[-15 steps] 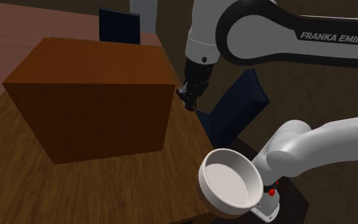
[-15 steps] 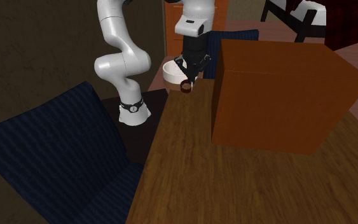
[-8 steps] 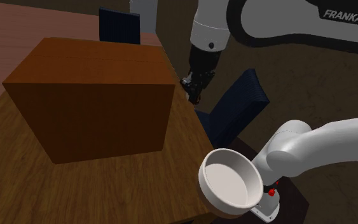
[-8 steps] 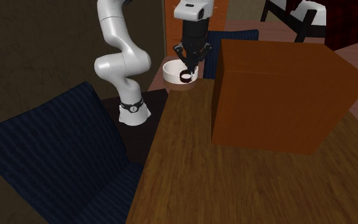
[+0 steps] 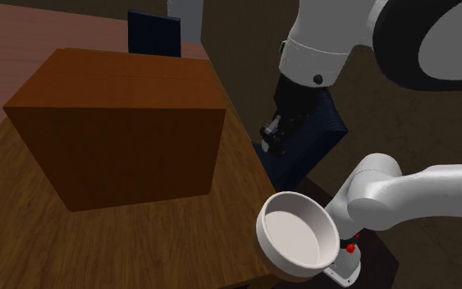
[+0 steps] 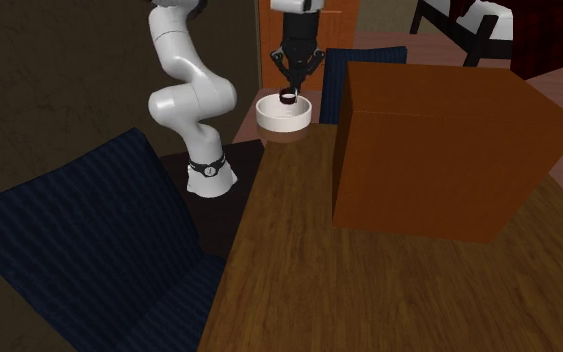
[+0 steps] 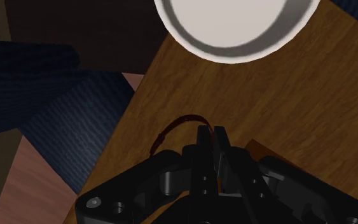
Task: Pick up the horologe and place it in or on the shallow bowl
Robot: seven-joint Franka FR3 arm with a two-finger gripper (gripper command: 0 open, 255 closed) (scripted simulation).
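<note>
The horologe is a small wristwatch with a dark reddish-brown strap [image 7: 171, 132] and a pale face [image 6: 287, 96]. My gripper [image 7: 210, 135] is shut on it, and the strap loops out beside the fingertips. In the second exterior view the gripper [image 6: 289, 86] appears just above the white shallow bowl [image 6: 271, 118], but the watch is still short of the bowl. The shoulder view puts the gripper [image 5: 272, 139] in the air beyond the bowl [image 5: 263, 223], over the table's right edge. In the wrist view the bowl's rim [image 7: 234, 54] lies ahead of the fingers on the wooden tabletop.
A large brown box [image 5: 122, 123] [image 6: 439, 140] takes up much of the wooden table [image 5: 139, 246]. A dark blue chair [image 5: 311, 135] stands beside the table's edge under the arm. Another blue seat [image 6: 89, 250] sits near the robot's base [image 6: 209, 175].
The gripper has lifted the watch off the table and carried it toward the bowl: rightward in the shoulder view, up and away in the second exterior view.
</note>
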